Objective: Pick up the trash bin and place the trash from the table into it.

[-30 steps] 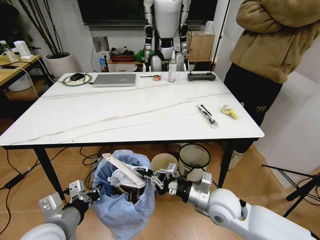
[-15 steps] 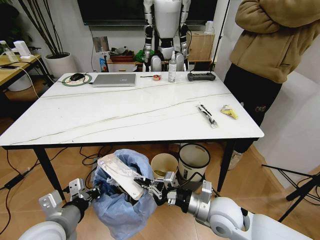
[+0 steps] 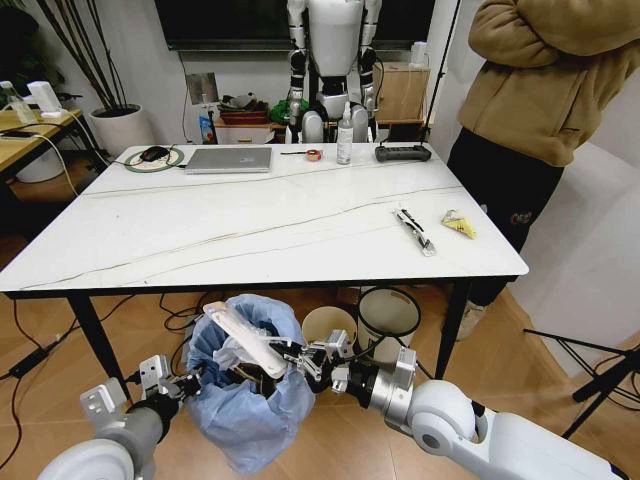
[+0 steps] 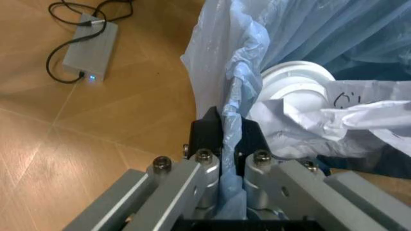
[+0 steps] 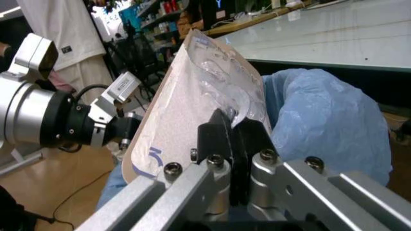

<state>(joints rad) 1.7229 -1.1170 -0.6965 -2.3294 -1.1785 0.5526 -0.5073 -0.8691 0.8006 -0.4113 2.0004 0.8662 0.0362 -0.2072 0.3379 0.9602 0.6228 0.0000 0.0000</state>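
Trash bin (image 3: 250, 385): left pincer (image 4: 222, 139) clamps its bag rim; right pincer (image 5: 232, 132) grips clear package (image 3: 245, 338) above it; two wrappers (image 3: 432, 228) remain on counter (image 3: 200, 230).

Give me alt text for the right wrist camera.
The right gripper is shut on a flat clear plastic package, holding it beside the blue-bagged trash bin. The left gripper is at the bin's far side, and the white table edge runs above.

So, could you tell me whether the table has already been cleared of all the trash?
No: a clear plastic package and a yellow wrapper still lie on the table.
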